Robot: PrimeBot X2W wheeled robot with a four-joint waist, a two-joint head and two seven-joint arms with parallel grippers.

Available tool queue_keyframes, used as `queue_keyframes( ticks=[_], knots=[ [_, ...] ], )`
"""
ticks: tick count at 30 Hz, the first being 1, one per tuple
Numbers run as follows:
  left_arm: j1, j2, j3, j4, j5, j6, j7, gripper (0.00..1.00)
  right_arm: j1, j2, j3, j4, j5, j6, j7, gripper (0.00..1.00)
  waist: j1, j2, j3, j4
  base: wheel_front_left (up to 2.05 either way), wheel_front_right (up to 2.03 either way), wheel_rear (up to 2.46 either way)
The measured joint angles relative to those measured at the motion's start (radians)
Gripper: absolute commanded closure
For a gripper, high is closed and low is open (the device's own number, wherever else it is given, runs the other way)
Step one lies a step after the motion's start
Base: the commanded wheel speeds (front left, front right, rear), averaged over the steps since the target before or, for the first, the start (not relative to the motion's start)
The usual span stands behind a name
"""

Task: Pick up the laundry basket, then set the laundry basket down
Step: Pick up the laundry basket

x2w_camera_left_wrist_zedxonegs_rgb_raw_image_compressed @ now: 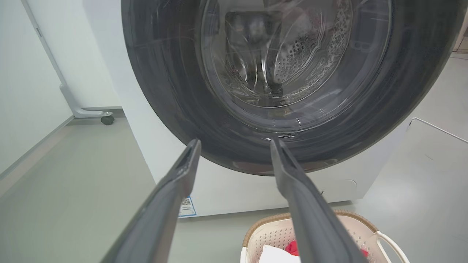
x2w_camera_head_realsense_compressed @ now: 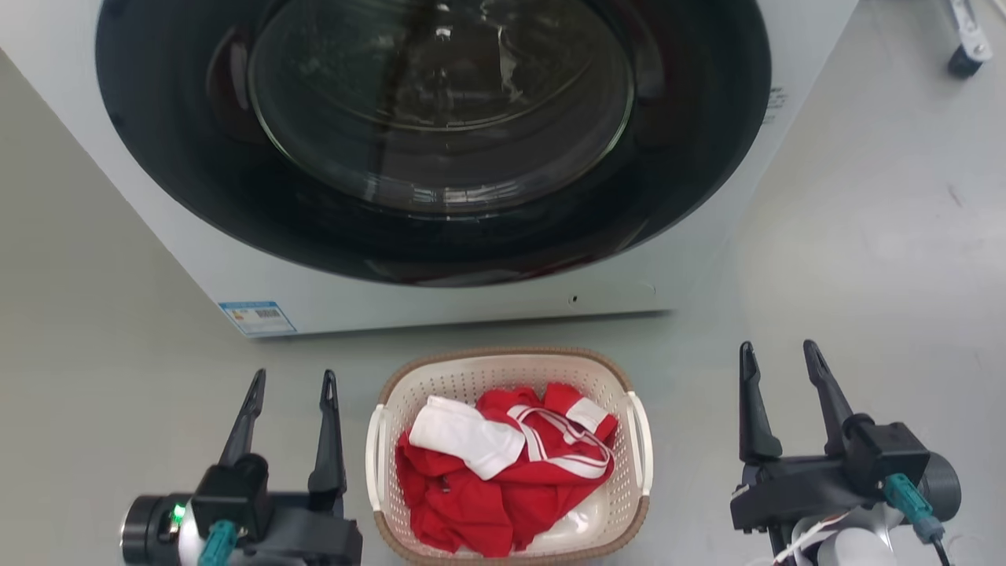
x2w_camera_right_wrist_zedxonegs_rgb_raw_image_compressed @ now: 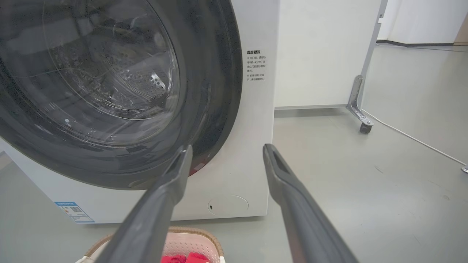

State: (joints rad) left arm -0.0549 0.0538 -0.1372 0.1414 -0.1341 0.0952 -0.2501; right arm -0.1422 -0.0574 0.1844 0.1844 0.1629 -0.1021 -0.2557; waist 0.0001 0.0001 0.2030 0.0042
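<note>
The laundry basket [x2w_camera_head_realsense_compressed: 613,377], cream-white with a brown rim and white side handles, stands on the grey floor in front of the washing machine [x2w_camera_head_realsense_compressed: 707,259], holding red and white clothes. My left gripper [x2w_camera_head_realsense_compressed: 293,379] hovers open to the basket's left, apart from it. To the basket's right my right gripper [x2w_camera_head_realsense_compressed: 778,350] is open too, with nothing between its fingers. The left wrist view has the basket [x2w_camera_left_wrist_zedxonegs_rgb_raw_image_compressed: 351,219] at the bottom right, behind the left gripper [x2w_camera_left_wrist_zedxonegs_rgb_raw_image_compressed: 234,142]. The right wrist view catches its rim [x2w_camera_right_wrist_zedxonegs_rgb_raw_image_compressed: 193,231] at the bottom, below the right gripper [x2w_camera_right_wrist_zedxonegs_rgb_raw_image_compressed: 226,148].
The washing machine's dark round door [x2w_camera_head_realsense_compressed: 432,134] is shut, close behind the basket. A wheeled stand foot [x2w_camera_head_realsense_compressed: 967,55] sits at the far right, and a similar caster [x2w_camera_left_wrist_zedxonegs_rgb_raw_image_compressed: 107,119] on the left. A cable [x2w_camera_right_wrist_zedxonegs_rgb_raw_image_compressed: 413,137] runs across the floor at right.
</note>
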Motion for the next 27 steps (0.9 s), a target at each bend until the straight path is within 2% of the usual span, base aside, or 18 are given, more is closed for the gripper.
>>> queue_keyframes(
  ticks=[13,27],
  knots=[
    [-0.204,-0.009,-0.019,0.178,-0.030,-0.034,-0.003,0.00,-0.170,-0.001,-0.022,0.131,0.022,0.020,-0.001,0.00,0.0001,0.0001,0.183,0.018,0.00,0.00,0.00],
    [-0.408,-0.018,-0.068,0.360,-0.108,-0.032,-0.003,0.00,-0.347,-0.006,-0.021,0.279,0.012,0.024,-0.001,0.00,0.0002,0.0001,0.406,0.051,0.00,0.00,0.00]
  ],
)
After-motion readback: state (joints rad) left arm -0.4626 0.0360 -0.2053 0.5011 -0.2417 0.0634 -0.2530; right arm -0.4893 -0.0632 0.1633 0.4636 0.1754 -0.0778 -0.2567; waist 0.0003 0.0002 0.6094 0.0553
